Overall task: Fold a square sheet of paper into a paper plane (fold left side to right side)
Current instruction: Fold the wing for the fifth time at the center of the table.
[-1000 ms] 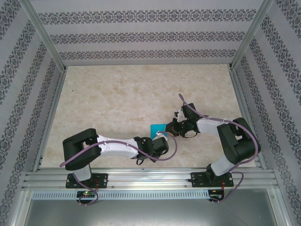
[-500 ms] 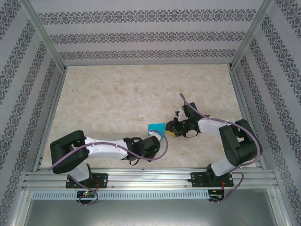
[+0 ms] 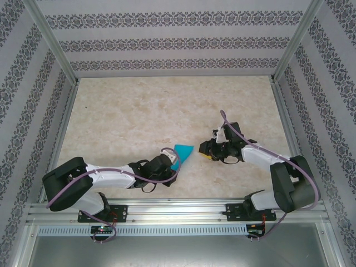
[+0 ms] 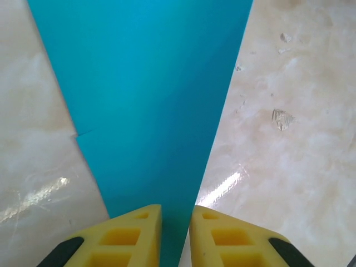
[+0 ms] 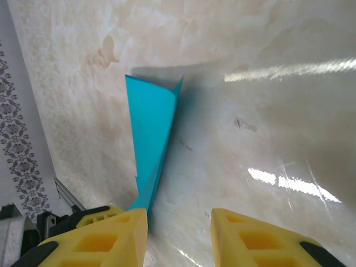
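The paper plane (image 4: pixel 150 83) is not yet pinched at its narrow end between the jaws of the left gripper (image 4: pixel 176 211), which are still closing over it. The wider part is spreading out ahead of those jaws over the table (image 3: pixel 128 122).

The right gripper (image 5: pixel 179 216) is being held with its jaws apart and nothing between them. The paper is lying ahead of them, off beyond the left finger.

The side-to-side fold is judged to be the step in hand. Next, a free edge is likely to need taking by the open jaws and laying over.

How many layers the left jaws are closing over is being hidden by the fingers. Whether the paper is lying flat or lifted cannot be told.
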